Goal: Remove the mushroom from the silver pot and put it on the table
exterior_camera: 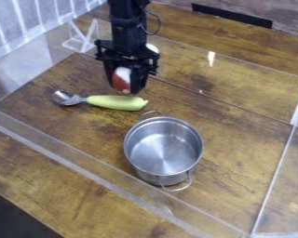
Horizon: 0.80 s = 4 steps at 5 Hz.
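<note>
Your gripper (124, 78) clamps the mushroom (122, 77) above the table (238, 102).
Its jaws stand partly closed around the red-and-white toy, just above the spoon (104, 100), well apart from the empty silver pot (164, 149).

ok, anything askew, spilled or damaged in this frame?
Nothing stands out. The silver pot sits upright and empty, the spoon lies flat on the table, and the mushroom is held in the jaws above the spoon.

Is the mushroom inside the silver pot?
No, the mushroom sits in the end effector above the spoon; the silver pot is empty.
</note>
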Each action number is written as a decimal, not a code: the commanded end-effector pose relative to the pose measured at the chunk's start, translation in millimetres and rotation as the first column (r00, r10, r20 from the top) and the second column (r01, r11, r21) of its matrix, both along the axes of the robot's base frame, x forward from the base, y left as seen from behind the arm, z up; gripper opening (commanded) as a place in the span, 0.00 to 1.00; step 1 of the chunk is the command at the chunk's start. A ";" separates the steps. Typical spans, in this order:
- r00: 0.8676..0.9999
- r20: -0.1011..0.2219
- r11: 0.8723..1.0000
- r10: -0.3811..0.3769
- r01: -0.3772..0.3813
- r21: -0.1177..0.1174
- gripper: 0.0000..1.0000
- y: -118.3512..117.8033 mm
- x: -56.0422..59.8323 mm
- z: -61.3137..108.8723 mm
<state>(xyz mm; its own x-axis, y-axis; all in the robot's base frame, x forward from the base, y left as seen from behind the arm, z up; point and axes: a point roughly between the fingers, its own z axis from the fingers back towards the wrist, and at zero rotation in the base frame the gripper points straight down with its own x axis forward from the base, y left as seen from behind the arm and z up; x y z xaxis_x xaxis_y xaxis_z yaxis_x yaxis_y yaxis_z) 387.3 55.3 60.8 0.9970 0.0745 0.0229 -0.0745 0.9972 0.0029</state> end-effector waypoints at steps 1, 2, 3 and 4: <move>0.997 0.068 0.999 0.033 -0.033 0.001 0.00 10.1 9.0 20.8; 0.997 0.063 0.999 0.043 -0.043 -0.005 0.00 10.9 10.8 18.4; 0.997 0.058 0.999 0.052 -0.052 -0.011 0.00 11.7 12.3 16.2; 0.997 0.053 0.998 0.061 -0.060 -0.017 1.00 11.8 13.8 14.5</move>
